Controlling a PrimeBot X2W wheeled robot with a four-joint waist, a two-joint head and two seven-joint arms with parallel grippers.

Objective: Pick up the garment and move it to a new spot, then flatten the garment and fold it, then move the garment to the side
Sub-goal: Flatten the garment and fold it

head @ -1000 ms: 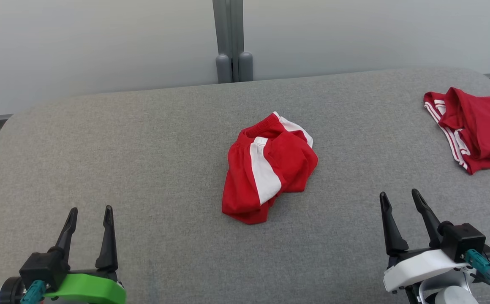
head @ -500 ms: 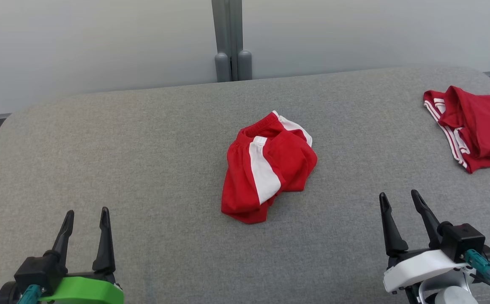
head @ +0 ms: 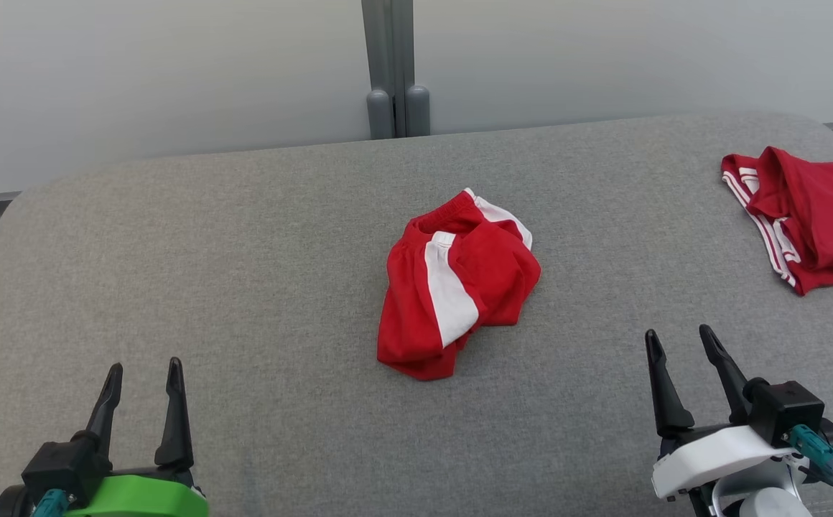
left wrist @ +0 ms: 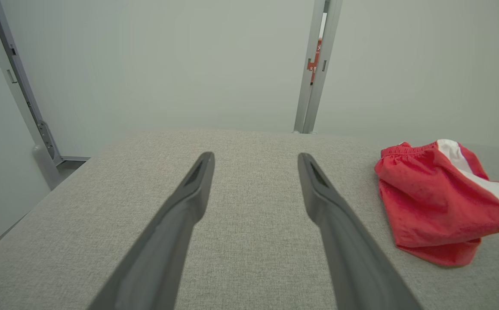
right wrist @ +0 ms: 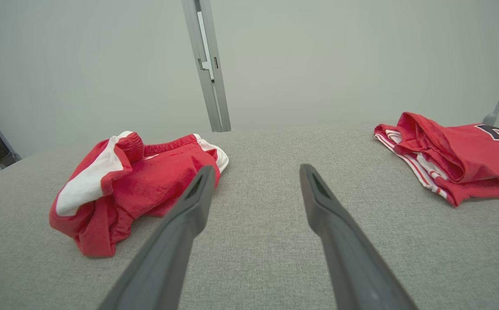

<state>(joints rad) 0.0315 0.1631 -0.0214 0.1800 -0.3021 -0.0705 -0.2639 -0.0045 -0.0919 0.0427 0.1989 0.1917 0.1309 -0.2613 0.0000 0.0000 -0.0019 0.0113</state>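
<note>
The garment (head: 456, 283) is a crumpled pair of red shorts with white side stripes, lying in a heap at the middle of the grey padded table (head: 244, 237). In the left wrist view the garment (left wrist: 438, 202) lies to the right of my fingers; in the right wrist view the garment (right wrist: 133, 185) lies to their left. My left gripper (head: 142, 370) stands open at the lower left, well apart from the shorts, with nothing between its fingers. At the lower right my right gripper (head: 677, 336) is open and empty too.
A folded red jersey (head: 811, 215) with white trim lies at the table's far right edge, also seen as the jersey (right wrist: 451, 155) in the right wrist view. A pale wall with a grey post (head: 391, 68) stands behind the table.
My left gripper has drawn back a little toward the bottom of the head view. The right gripper and the garment have stayed put.
</note>
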